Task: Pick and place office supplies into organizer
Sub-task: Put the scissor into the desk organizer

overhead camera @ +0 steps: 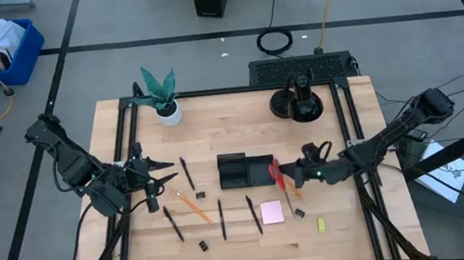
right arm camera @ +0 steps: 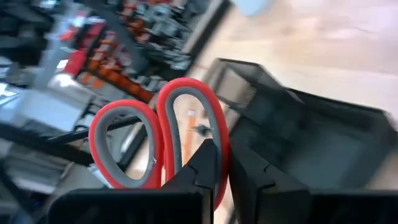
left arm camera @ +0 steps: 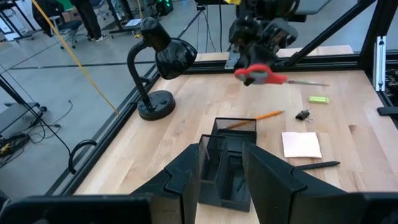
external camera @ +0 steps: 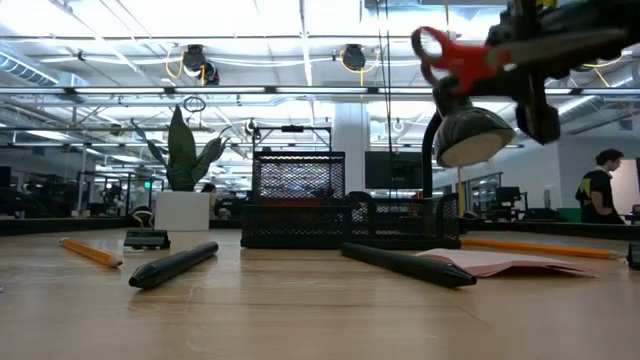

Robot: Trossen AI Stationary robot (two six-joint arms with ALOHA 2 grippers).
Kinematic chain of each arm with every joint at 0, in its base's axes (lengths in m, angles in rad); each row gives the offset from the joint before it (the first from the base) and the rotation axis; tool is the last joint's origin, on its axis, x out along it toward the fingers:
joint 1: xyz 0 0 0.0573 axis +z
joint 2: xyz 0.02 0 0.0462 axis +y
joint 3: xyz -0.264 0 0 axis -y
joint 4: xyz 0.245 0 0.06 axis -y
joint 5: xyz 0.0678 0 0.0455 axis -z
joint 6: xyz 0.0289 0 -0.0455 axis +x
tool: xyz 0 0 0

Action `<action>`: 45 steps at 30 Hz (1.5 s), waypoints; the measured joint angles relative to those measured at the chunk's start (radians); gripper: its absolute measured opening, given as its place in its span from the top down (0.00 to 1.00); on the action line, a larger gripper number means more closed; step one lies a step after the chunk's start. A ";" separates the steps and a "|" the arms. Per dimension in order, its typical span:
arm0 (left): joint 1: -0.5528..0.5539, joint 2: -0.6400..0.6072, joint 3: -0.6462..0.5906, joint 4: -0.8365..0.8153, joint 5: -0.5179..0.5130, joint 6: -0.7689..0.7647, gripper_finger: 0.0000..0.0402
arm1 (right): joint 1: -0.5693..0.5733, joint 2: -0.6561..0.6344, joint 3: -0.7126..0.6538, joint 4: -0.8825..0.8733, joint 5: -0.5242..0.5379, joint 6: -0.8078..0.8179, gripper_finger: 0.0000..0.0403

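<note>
The red-handled scissors (overhead camera: 276, 175) hang in the air over the right end of the black mesh organizer (overhead camera: 233, 158), and my right gripper (overhead camera: 303, 175) is shut on them. My left gripper (overhead camera: 166, 172) stands open and empty, raised to the left of the organizer and pointing at it; the organizer (left arm camera: 233, 127) shows beyond its fingers. On the table lie black pens (overhead camera: 221, 219), an orange pencil (overhead camera: 192, 206), a second pencil (overhead camera: 293, 191), a pink sticky-note pad (overhead camera: 271, 212), binder clips (overhead camera: 202, 199) and a yellow-green piece (overhead camera: 321, 224). My right gripper pinches the scissors between its two fingers at the red handle (right arm camera: 214, 140), at the side of one of the loops. The fingers (right arm camera: 208, 165) come nearly level from the table's right. The scissors are lifted clear, loops toward the organizer and blades (left arm camera: 308, 82) sticking out toward the near side.
A potted plant (overhead camera: 160, 94) stands at the far left and a black desk lamp (overhead camera: 298, 102) at the far right behind the organizer. The black frame rails (overhead camera: 119, 158) run along both sides of the table. People show in the room beyond.
</note>
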 joint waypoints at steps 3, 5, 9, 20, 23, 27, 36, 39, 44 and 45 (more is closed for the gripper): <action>0.000 0.000 0.000 0.000 0.000 0.000 0.68 | 0.017 0.000 0.000 0.091 -0.001 -0.097 0.96; 0.000 0.000 0.000 0.000 0.000 0.000 0.68 | 0.030 0.000 0.000 0.147 -0.001 -0.170 0.96; 0.000 0.000 0.000 0.000 0.000 0.000 0.68 | 0.052 0.000 0.000 0.243 -0.001 -0.334 0.96; 0.000 0.000 0.000 0.000 0.000 -0.003 0.68 | 0.067 0.000 0.000 0.426 -0.020 -0.693 0.96; 0.000 0.000 0.000 0.000 0.000 -0.005 0.68 | 0.067 0.000 0.000 0.456 -0.036 -0.764 0.96; 0.000 0.000 0.000 0.000 0.000 -0.005 0.68 | 0.077 0.000 0.000 0.505 -0.064 -0.852 0.96; 0.000 0.000 0.000 0.000 0.000 -0.004 0.68 | 0.111 0.000 0.000 0.601 -0.232 -1.049 0.96; 0.000 0.000 0.000 0.000 0.000 -0.004 0.68 | 0.117 0.000 0.000 0.615 -0.276 -1.100 0.96; 0.000 0.000 0.000 0.000 0.000 -0.004 0.68 | 0.116 0.000 0.000 0.632 -0.333 -1.174 0.96; 0.000 0.000 0.000 0.000 0.000 -0.004 0.68 | 0.116 0.000 0.000 0.639 -0.358 -1.190 0.96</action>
